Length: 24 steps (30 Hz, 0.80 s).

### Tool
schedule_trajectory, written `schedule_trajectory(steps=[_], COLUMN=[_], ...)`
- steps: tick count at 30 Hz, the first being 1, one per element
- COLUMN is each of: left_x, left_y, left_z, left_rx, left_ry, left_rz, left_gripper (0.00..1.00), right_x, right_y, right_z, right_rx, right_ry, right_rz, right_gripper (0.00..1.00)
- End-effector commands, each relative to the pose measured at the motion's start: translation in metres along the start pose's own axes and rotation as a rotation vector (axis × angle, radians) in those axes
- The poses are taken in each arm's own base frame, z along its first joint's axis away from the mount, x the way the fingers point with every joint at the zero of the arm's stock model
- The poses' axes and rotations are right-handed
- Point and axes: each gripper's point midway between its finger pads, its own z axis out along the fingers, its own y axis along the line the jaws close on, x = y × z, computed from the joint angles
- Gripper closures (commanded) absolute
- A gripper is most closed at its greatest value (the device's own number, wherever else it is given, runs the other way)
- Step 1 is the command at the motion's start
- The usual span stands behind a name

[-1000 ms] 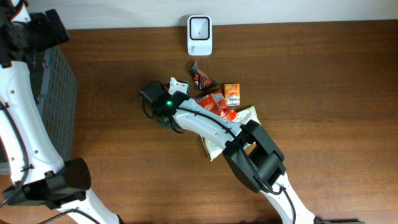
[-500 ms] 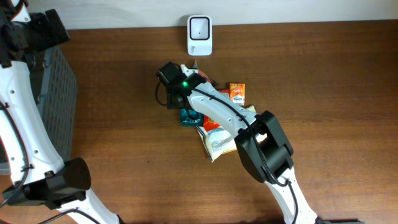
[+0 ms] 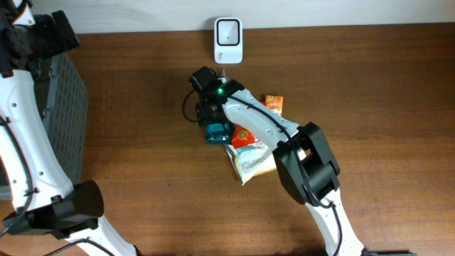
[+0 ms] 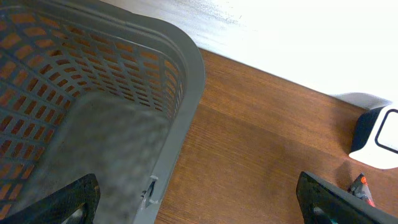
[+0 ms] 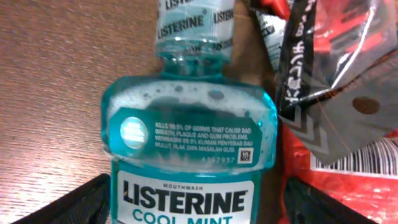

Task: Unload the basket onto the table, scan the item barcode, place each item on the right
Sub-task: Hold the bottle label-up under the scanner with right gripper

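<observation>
A teal Listerine mouthwash bottle fills the right wrist view, cap pointing away, foam inside it. My right gripper is open around its wide body, one dark finger at each side. From overhead the bottle shows below that gripper, left of the snack pile. The white barcode scanner stands at the table's back edge, a short way beyond the bottle. My left gripper is open with nothing in it, over the rim of the grey basket, and the scanner sits at that view's right edge.
A heap of snack packs lies right of the bottle: an orange pack, a red pack, a pale bag. A black and red wrapper lies close beside the bottle. The grey basket stands at the left.
My right gripper has swung from the left of the pile toward the back right, nearer the scanner, and the bottle has moved with it. The left arm has stayed put.
</observation>
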Motion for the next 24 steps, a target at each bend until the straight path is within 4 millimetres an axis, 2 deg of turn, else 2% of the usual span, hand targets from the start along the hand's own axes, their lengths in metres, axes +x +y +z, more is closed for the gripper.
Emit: schedule_trajectory(steps=[1, 11, 18, 21, 24], left_x=[-0.001, -0.001, -0.001, -0.001, -0.001], left_y=[0.0, 0.0, 0.0, 0.0, 0.0], left_z=[-0.004, -0.004, -0.004, -0.004, -0.004], left_rx=[0.005, 0.005, 0.005, 0.005, 0.005], left_ry=[-0.007, -0.007, -0.007, -0.007, -0.007], left_rz=[-0.012, -0.012, -0.012, -0.012, -0.012], left_gripper=[0.01, 0.01, 0.01, 0.01, 0.01], right_x=[0.005, 0.012, 0.021, 0.02, 0.024], right_y=[0.006, 0.005, 0.003, 0.003, 0.001], right_z=[0.003, 0.011, 0.026, 0.026, 0.031], right_rx=[-0.044, -0.039, -0.021, -0.017, -0.014], right_ry=[0.026, 0.049, 0.075, 0.07, 0.076], right_rz=[-0.01, -0.009, -0.016, -0.016, -0.017], right_gripper=[0.13, 0.14, 0.14, 0.19, 0.19])
